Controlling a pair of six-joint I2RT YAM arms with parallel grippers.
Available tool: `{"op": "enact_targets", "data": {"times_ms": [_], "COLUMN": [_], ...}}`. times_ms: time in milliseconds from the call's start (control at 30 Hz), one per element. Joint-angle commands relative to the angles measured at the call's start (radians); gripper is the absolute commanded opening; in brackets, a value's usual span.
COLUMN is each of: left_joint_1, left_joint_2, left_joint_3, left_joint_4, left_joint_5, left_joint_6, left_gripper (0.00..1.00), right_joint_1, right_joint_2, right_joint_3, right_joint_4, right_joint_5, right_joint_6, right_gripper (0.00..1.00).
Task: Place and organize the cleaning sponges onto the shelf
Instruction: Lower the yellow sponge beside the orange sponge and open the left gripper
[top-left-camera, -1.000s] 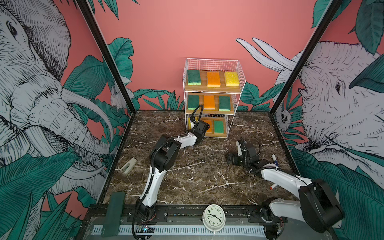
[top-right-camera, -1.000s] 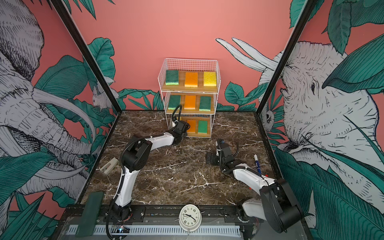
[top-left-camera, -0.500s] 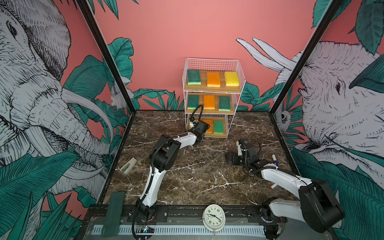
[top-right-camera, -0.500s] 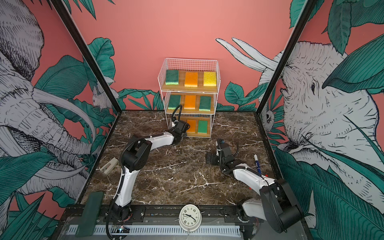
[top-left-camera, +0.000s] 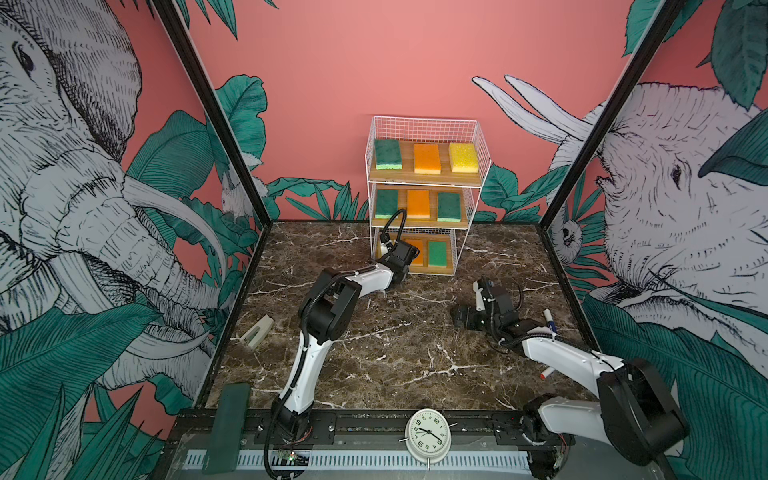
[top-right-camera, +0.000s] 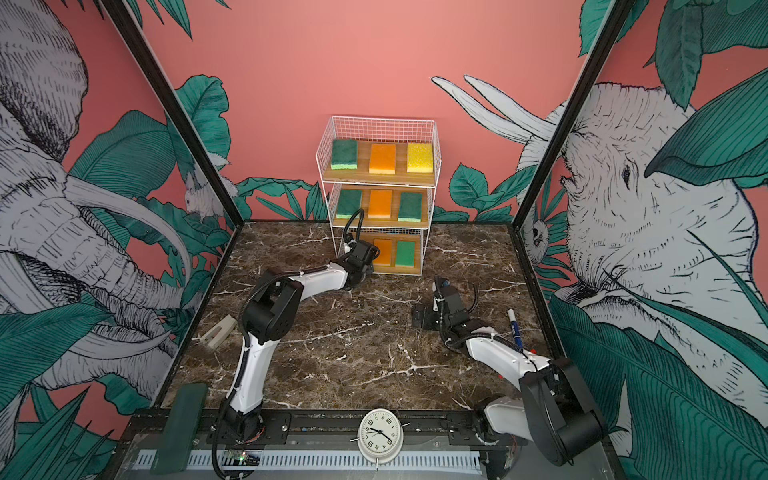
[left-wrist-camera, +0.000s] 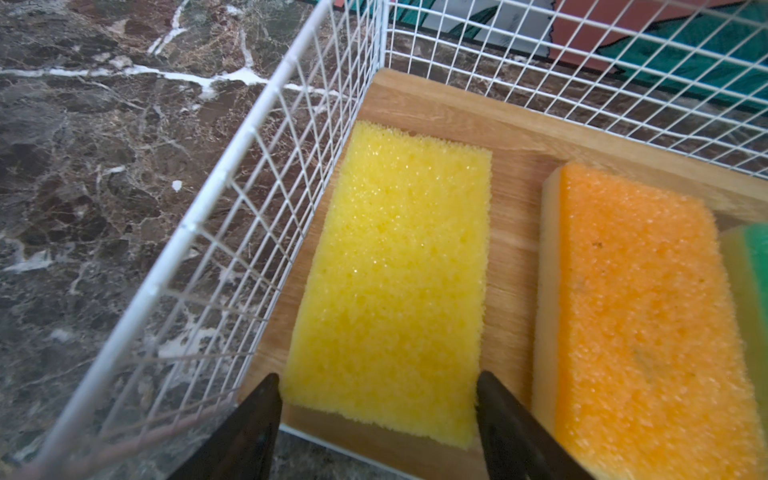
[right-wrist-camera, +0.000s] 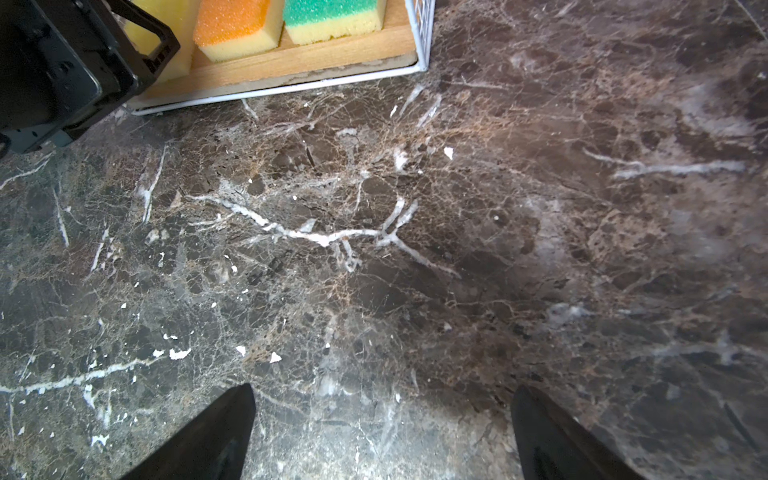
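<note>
The shelf (top-left-camera: 424, 180) stands at the back wall with cleaning sponges on all three boards. Its top board holds green (top-left-camera: 388, 154), orange (top-left-camera: 427, 158) and yellow (top-left-camera: 463, 158). On the middle board lie green, orange and green. My left gripper (left-wrist-camera: 376, 380) reaches into the bottom tier, where a yellow sponge (left-wrist-camera: 399, 266) lies flat beside an orange one (left-wrist-camera: 640, 311) and a green one (top-left-camera: 437, 253). Its open fingers flank the yellow sponge's near end without squeezing it. My right gripper (right-wrist-camera: 382, 395) hangs open over bare marble, right of the middle in both top views.
A marker pen (top-left-camera: 549, 322) lies beside my right arm near the right wall. A beige object (top-left-camera: 257, 330) sits at the left edge of the marble floor. A clock (top-left-camera: 428, 434) and a dark green block (top-left-camera: 226, 428) rest on the front rail.
</note>
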Motion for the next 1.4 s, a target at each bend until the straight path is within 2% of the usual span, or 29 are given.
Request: {"op": "enact_targets", "data": {"times_ms": [0,367,667,1000,1233,1367], "left_joint_1": [0.012,0.020,0.017,0.001,-0.001,-0.002], "left_joint_2": [0.005,0.010,-0.041,-0.163,-0.238,-0.242], "left_joint_3": [0.036,0.053,-0.016,-0.158,-0.266,-0.287], "left_joint_4": [-0.060,-0.083,-0.031,0.074,0.131,0.151], "left_joint_5": [0.018,0.016,0.024,0.031,0.050,0.081], "left_joint_6": [0.012,0.004,0.007,0.006,-0.043,-0.055], "left_gripper": [0.75,0.75,0.84,0.84,0.73,0.62], "right_joint_1": [-0.004,-0.008,-0.008,-0.009,-0.009,-0.010], "right_joint_2": [-0.008,-0.007,-0.009,-0.020,-0.040,-0.052], "right_joint_3": [-0.015,-0.018,-0.019,-0.023,-0.030,-0.030], "right_joint_4": [0.026,0.025,0.027,0.029,0.027,0.021], "right_joint_5": [-0.007,-0.010,-0.013,-0.013,-0.015,-0.008], "right_joint_6": [0.006,0.006,0.008,0.008,0.009,0.006], "right_gripper": [0.99,0.99,0.99,0.98,0.98,0.98]}}
